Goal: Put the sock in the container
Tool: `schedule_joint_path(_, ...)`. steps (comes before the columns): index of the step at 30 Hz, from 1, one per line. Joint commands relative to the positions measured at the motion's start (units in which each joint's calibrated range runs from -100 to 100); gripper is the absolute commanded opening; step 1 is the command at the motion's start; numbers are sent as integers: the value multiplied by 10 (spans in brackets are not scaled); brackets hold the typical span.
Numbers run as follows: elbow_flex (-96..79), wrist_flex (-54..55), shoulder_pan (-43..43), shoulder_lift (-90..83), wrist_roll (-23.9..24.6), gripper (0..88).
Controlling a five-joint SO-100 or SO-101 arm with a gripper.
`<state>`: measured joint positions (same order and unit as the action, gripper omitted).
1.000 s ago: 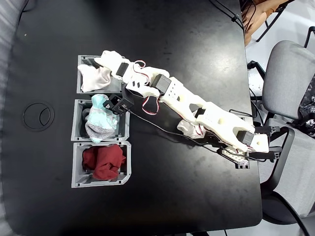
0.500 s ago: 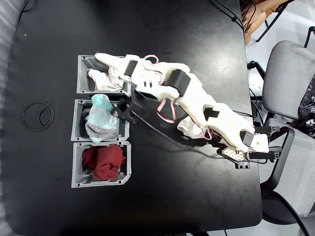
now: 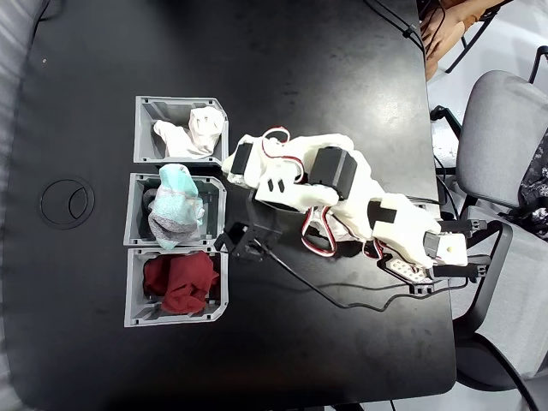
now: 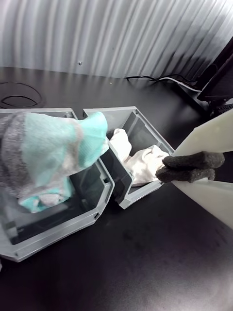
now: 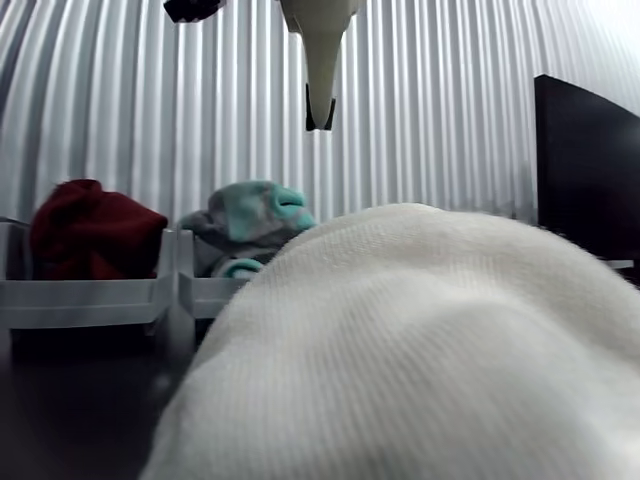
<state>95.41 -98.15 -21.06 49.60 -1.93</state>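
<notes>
The cream-white sock (image 3: pixel 190 134) lies crumpled inside the container (image 3: pixel 145 107), the topmost grey bin in the fixed view. In the wrist view the sock (image 4: pixel 141 163) rests against the container's near wall. My gripper (image 3: pixel 229 163) sits just right of the container's cut-off corner, apart from the sock. Its dark foam pads (image 4: pixel 194 160) press together with nothing between them, so the gripper (image 4: pixel 167 170) is shut. In the other view the gripper (image 5: pixel 320 112) hangs down from the top edge.
Below the container stand a bin (image 3: pixel 134 233) with mint-and-grey fabric (image 4: pixel 58 155) and a bin (image 3: pixel 133 318) with dark red fabric (image 5: pixel 95 225). A white sock bundle (image 5: pixel 400 350) lies close to the other camera. A black cable (image 3: pixel 325 295) crosses the table; a chair (image 3: pixel 501 128) stands right.
A second ago the gripper held the sock over the container. It let the sock drop in, then pulled back right and down, clear of the bin, and shut.
</notes>
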Motion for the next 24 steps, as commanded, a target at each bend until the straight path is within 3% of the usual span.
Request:
schedule_joint_path(1,30,-19,-3,-42,-1,12)
schedule_joint_path(6,22,-19,21,-46,-12,12)
schedule_joint_path(12,-186,-19,63,-126,-23,12)
schedule_joint_path(24,-616,-19,85,-537,-26,13)
